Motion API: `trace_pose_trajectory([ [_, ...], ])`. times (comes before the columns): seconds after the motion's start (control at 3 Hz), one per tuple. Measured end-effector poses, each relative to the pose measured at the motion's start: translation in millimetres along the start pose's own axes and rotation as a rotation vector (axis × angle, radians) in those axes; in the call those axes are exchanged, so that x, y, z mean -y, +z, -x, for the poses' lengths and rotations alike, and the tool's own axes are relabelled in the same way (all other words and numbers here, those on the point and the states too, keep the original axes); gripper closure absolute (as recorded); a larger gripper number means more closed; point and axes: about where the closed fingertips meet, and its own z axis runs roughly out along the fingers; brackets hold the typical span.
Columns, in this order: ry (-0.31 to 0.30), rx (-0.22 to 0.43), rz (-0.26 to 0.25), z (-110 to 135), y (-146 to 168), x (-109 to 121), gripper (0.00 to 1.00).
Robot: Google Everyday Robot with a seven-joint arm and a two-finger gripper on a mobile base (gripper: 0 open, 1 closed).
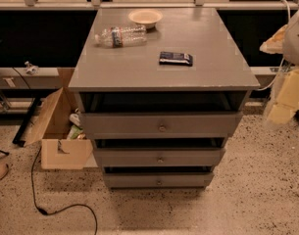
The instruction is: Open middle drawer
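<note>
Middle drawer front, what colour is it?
Middle drawer is grey, camera view; claw sits at right edge.

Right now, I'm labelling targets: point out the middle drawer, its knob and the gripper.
middle drawer [124, 158], camera view, left half of its grey front.
knob [160, 159], camera view, its round metal face.
gripper [282, 105], camera view, at the far right edge, its pale body.

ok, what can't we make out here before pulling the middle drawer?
Camera view:
- gripper: blurred pale shape at right edge, partly cut off.
- middle drawer interior: dark, overhung by top drawer.
- dark packet label: too small.
- cardboard box contents: partly hidden by cabinet.
</note>
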Motion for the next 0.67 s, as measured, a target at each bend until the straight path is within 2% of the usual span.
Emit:
trace_pose_trajectory([
  [0.33,0.0,0.003,-0.002,0,0,0,0.0],
  [0.67,0.006,0.047,0.045,-8,29,-2,0.0],
])
